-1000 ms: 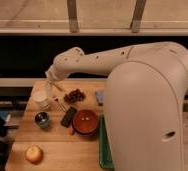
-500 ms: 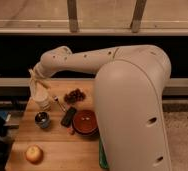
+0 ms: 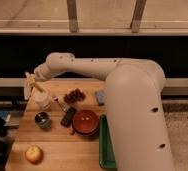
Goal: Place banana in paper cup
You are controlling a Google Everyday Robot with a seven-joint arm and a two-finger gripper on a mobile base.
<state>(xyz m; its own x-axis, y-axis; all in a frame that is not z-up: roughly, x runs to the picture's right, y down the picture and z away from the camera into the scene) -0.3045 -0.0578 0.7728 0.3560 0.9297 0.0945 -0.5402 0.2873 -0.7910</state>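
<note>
My gripper is at the far left of the table, at the end of the white arm reaching in from the right. It is shut on the banana, a pale yellow thing with loose peel strips hanging from the fingers. The banana hangs just above the white paper cup, which stands upright on the wooden table near its back left corner. The cup's rim is partly hidden by the gripper and banana.
A small dark metallic cup stands in front of the paper cup. A red bowl, a dark flat object, dark red grapes, a blue-grey item, an apple and a green tray share the table.
The arm has moved a little left, carrying the banana near the paper cup. Between the last two frames it moved only slightly.
</note>
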